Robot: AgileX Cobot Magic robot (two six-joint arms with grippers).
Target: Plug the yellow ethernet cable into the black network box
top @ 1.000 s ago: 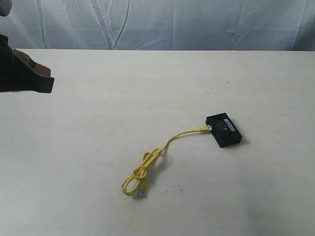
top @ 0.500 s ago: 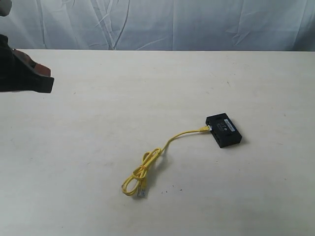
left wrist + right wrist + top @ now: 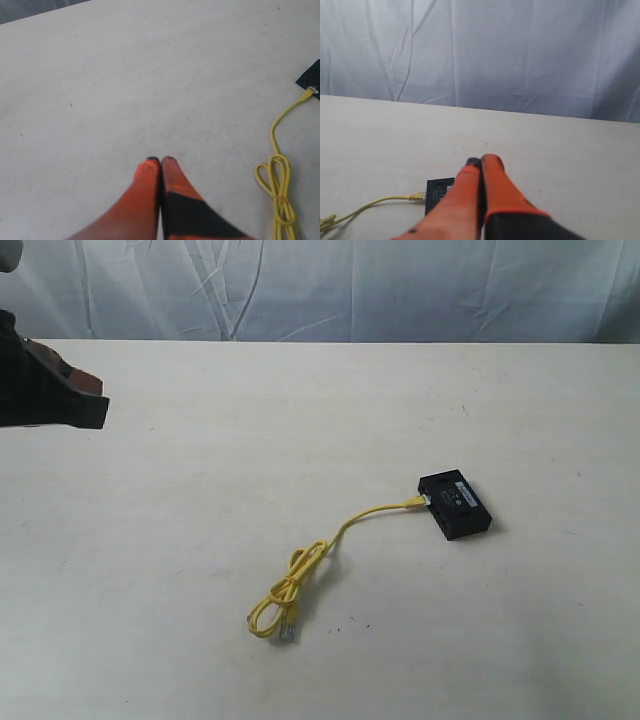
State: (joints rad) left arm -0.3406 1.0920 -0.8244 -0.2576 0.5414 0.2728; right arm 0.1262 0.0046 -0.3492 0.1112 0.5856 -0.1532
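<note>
The black network box (image 3: pixel 455 504) lies flat on the table right of centre, pale label up. The yellow ethernet cable (image 3: pixel 340 533) has one plug (image 3: pixel 416 501) against the box's near-left side; its other half is coiled in a loop (image 3: pixel 283 596) with a free clear plug (image 3: pixel 287 632). My left gripper (image 3: pixel 160 160) is shut and empty, well left of the cable, whose loop (image 3: pixel 276 177) and box corner (image 3: pixel 312 78) show in its view. My right gripper (image 3: pixel 481 161) is shut and empty, with the box (image 3: pixel 438 192) ahead of and below it. The left arm (image 3: pixel 45 390) shows at the exterior view's left edge.
The pale table (image 3: pixel 250 440) carries nothing else. A wrinkled grey-white cloth (image 3: pixel 350 285) hangs behind its far edge.
</note>
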